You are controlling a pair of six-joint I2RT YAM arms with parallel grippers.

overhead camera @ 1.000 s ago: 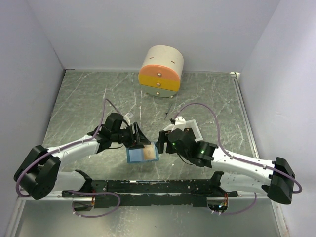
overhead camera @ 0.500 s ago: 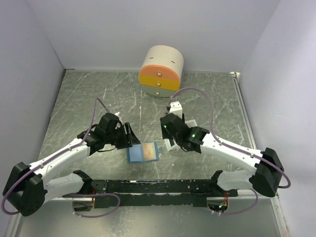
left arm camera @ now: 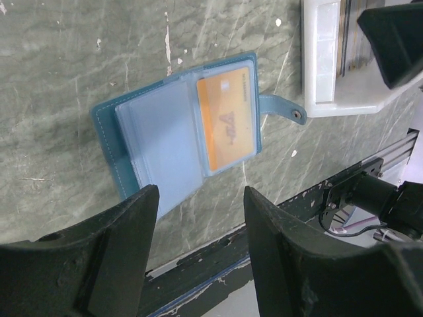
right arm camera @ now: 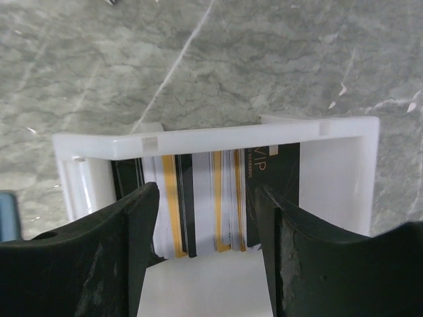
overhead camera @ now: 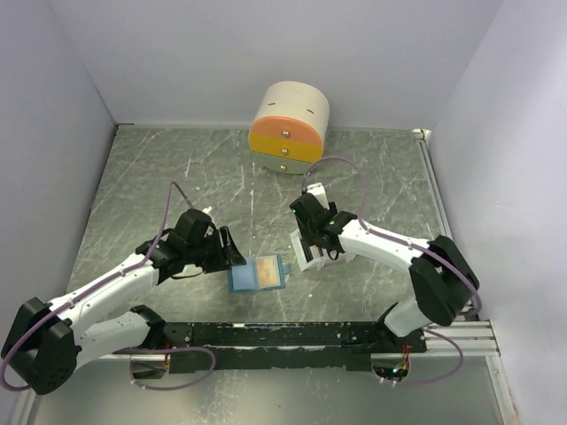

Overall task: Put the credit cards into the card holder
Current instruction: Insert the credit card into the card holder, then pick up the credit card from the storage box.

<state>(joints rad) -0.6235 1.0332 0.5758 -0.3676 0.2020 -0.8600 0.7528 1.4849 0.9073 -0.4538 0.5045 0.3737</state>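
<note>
L gripper (left arm camera: 201, 198): black fingers spread wide, nothing btwn them, hovering just short of the card holder (left arm camera: 158, 132). R gripper (right arm camera: 206, 198): fingers also apart, poised over the card stack (right arm camera: 198, 205) in the white tray (right arm camera: 218, 139); no grip seen.

Writing: "VIP" in pale letters on a dark card (right arm camera: 261, 165) at the stack's right side. Smaller print beside it is too fine to read. The orange card (left arm camera: 225, 115) has a whitish logo & an edge line of text, both illegible.

Card holder lies open & flat on the table (overhead camera: 159, 177), btwn the two grippers and near the front rail (overhead camera: 266, 335). It's blue leather-look w/ pale stitching, clear plastic sleeves inside, orange card sitting in the right sleeve. Strap tab (left arm camera: 281, 109) w/ a metal snap stud points at the tray, just beside it.

Tray is glossy white plastic, rectangular, low walls; cards stand on edge, striped white/black/orange. Table is grey-green, marble-veined. Round cream drawer box (overhead camera: 288, 124), orange & yellow fronts, sits at the back.
</note>
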